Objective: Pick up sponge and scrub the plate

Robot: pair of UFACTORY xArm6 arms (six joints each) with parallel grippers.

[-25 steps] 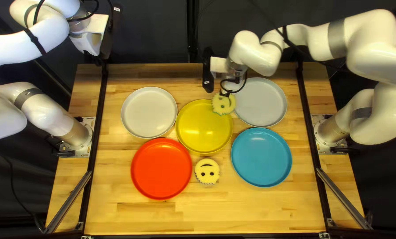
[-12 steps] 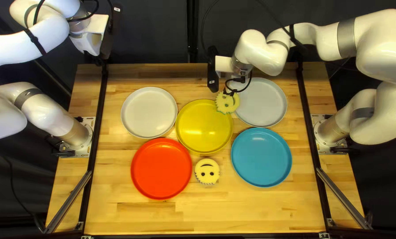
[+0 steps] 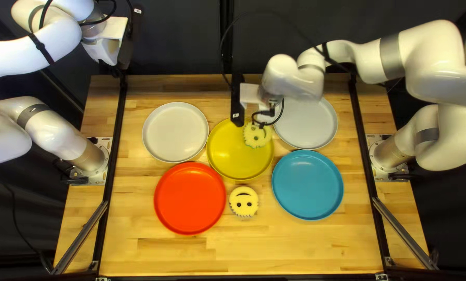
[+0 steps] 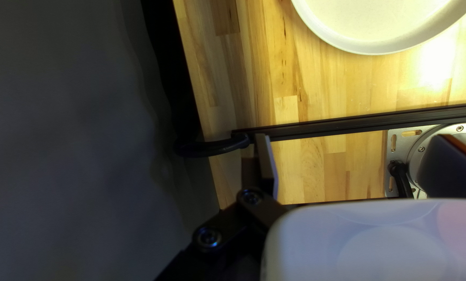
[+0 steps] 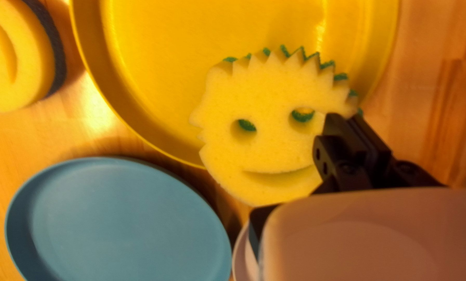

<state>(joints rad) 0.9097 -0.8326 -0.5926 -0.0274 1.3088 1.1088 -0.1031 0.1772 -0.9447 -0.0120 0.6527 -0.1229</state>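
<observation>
Sponge, yellow, smiley-faced with a jagged edge (image 3: 256,137), grasped in the right pincer (image 3: 257,120). Right wrist view: fingers (image 5: 342,140) of the right pincer (image 5: 343,117) clamp it near the spiky edge, one on the yellow face, one behind; green scrubbing layer (image 5: 326,65) peeks out between the points. Face and both eye holes in plain sight. Held over the rim of the yellow plate (image 3: 233,156), which lies beneath the pincer; contact between sponge and plate: cannot tell.

Round smiley sponge with dark backing (image 3: 244,202) on the counter (image 3: 295,244), nearer the counter's near edge than the right pincer, between red plate (image 3: 190,198) and blue plate (image 3: 307,184). Light grey plate (image 3: 311,127) just beside the right pincer, partly under its arm.

Left pincer (image 3: 108,51) raised by the counter's far left corner, released, fingers spread, nothing between them. Left wrist view: off-white plate (image 4: 381,23) ahead of it, black rail (image 4: 358,124) beyond its fingers.
</observation>
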